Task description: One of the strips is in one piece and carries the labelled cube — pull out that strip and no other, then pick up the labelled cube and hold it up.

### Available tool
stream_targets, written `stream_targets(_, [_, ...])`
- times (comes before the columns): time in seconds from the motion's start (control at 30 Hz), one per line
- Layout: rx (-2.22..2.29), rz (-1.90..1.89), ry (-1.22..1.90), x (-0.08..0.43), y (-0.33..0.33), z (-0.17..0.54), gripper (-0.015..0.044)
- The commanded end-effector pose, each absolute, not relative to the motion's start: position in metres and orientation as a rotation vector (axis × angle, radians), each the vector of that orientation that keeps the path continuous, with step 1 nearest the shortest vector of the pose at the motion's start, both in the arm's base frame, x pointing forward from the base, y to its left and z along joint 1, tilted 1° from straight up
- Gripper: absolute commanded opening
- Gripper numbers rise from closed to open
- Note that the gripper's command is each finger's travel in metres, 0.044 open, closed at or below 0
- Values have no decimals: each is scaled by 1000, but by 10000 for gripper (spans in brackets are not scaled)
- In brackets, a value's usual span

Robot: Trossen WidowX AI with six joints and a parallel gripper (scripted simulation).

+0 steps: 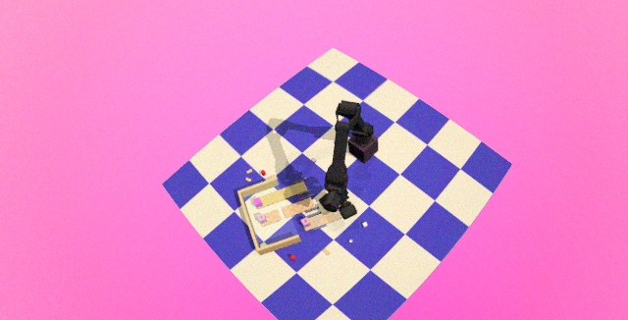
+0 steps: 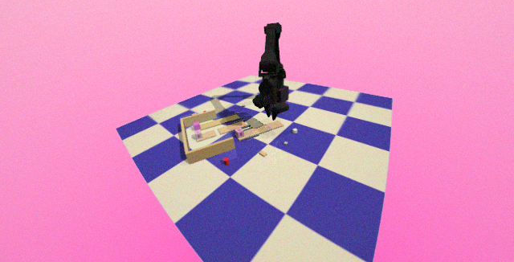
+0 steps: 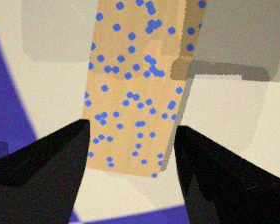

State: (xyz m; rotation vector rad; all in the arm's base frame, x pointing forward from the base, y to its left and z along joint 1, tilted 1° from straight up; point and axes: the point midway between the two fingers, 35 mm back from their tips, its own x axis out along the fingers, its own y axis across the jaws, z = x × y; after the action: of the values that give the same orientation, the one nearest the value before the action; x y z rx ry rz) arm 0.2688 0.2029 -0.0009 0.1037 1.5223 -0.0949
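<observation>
The gripper (image 3: 131, 156) hangs partly open over the near end of the dotted strip (image 3: 134, 63), holding nothing, while the pink cube (image 1: 305, 222) sits on the far end of that strip, just outside the wooden frame (image 1: 247, 212)

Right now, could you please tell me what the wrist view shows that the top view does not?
Only the wrist view shows the blue dots on the pulled-out strip and the open gap of the pincer, which holds nothing. Only the top view shows the wooden frame, the three pink cubes, one on this strip, and the arm's base. Both show the strip and checkered floor.
</observation>
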Motion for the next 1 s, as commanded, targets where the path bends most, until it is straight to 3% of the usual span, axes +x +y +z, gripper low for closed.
stream_targets(0.0, [88,-77,1523,284,199,2,289])
stream_targets(0.2, [88,-78,1521,304,194,6,440])
stream_targets(0.97, [87,-79,1514,380,174,20,440])
